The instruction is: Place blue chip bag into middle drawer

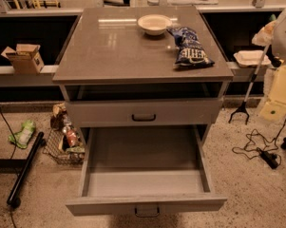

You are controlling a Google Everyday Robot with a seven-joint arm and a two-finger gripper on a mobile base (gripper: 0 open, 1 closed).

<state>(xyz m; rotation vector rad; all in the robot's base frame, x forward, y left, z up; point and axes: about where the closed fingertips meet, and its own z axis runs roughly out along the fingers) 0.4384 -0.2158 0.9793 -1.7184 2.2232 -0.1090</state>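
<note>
The blue chip bag (191, 47) lies flat on the grey countertop (109, 51), at its right side, just in front of a white bowl (154, 23). The middle drawer (145, 182) is pulled wide open below; its grey floor is bare. The drawer above it, with a black bar handle (143, 118), is pulled out a little. My gripper (268, 32) is a pale blurred shape at the right edge, well above the countertop's height, to the right of the bag and apart from it.
On the floor to the left are a wire basket of packets (64, 144), a green packet (23, 133) and a black pole (24, 167). A cardboard box (23, 56) sits on the left shelf. A black grabber tool (249, 89) and cables (261, 151) are on the right.
</note>
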